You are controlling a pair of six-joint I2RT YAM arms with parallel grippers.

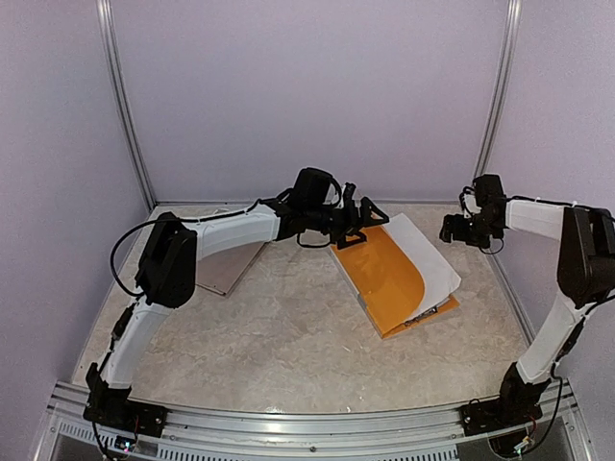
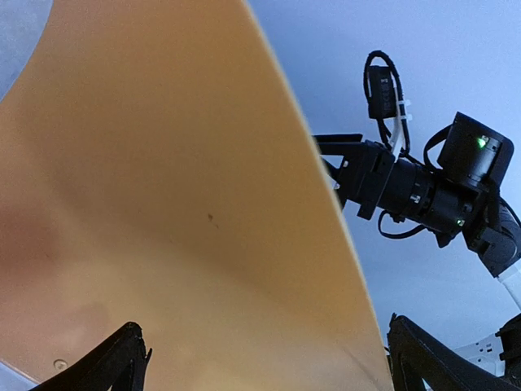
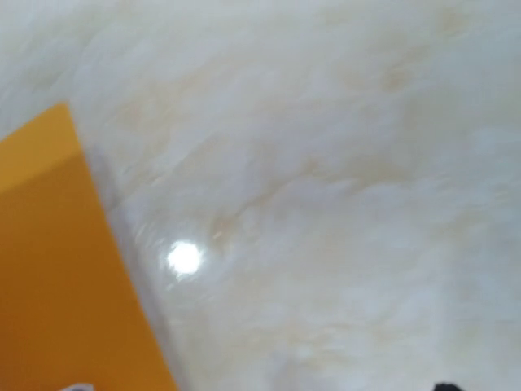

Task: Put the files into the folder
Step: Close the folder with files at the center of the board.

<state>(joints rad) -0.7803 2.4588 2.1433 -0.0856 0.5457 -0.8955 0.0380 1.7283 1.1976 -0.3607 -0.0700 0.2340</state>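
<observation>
The orange folder (image 1: 386, 272) lies right of the table's middle, its upper leaf raised and curling. The files (image 1: 430, 261), white sheets, lie on the lower leaf and show past the curved edge of the upper one. My left gripper (image 1: 357, 223) is at the folder's far left corner, open. In the left wrist view the orange leaf (image 2: 179, 204) fills the space beyond the wide-apart fingers of the left gripper (image 2: 267, 326). My right gripper (image 1: 448, 230) hovers open to the right of the folder, holding nothing. In the right wrist view only a folder corner (image 3: 57, 277) and bare table show.
A flat grey-brown board (image 1: 231, 271) lies on the marble table (image 1: 288, 346) under my left arm. Pale walls and metal posts (image 1: 125, 106) close in the back and sides. The right arm's gripper (image 2: 407, 186) shows in the left wrist view.
</observation>
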